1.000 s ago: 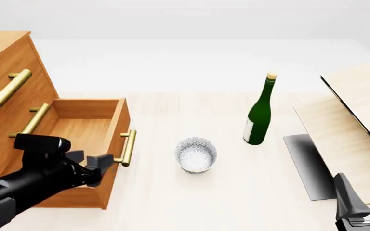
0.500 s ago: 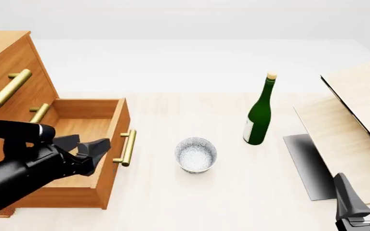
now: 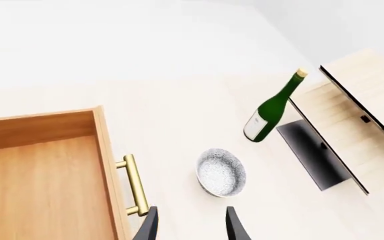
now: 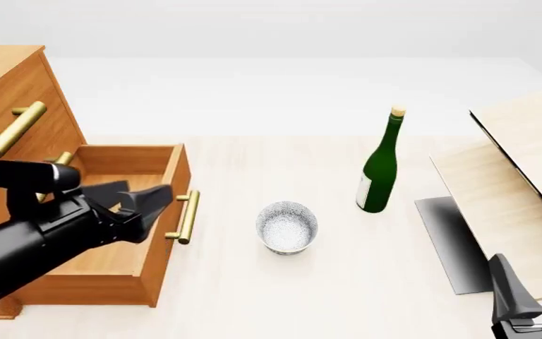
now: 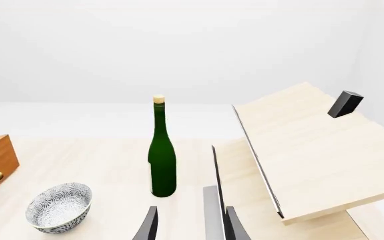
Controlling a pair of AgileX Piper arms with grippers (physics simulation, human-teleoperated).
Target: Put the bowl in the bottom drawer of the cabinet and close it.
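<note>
The bowl (image 4: 287, 227), white with grey speckles, stands upright on the table just right of the cabinet (image 4: 8, 78). The bottom drawer (image 4: 128, 159) is pulled out, showing bare wood inside (image 3: 38, 185) and its brass handle (image 4: 186, 216). My left gripper (image 4: 149, 191) hovers open above the drawer's front edge, left of the bowl (image 3: 222, 172), holding nothing. My right gripper (image 4: 538, 282) stands open and unloaded at the table's near right corner. From its wrist view the bowl (image 5: 58, 207) is at the lower left, in front of and left of the bottle.
A green wine bottle (image 4: 380, 166) stands upright behind and right of the bowl. A pale wood panel with a black edge (image 4: 525, 141) slopes over the right side, above a dark flat plate (image 4: 450, 240). The two upper drawers are shut.
My left gripper has risen from in front of the drawer's front to above its edge, drifting slightly right. Bowl, bottle, drawer and right arm have not moved.
</note>
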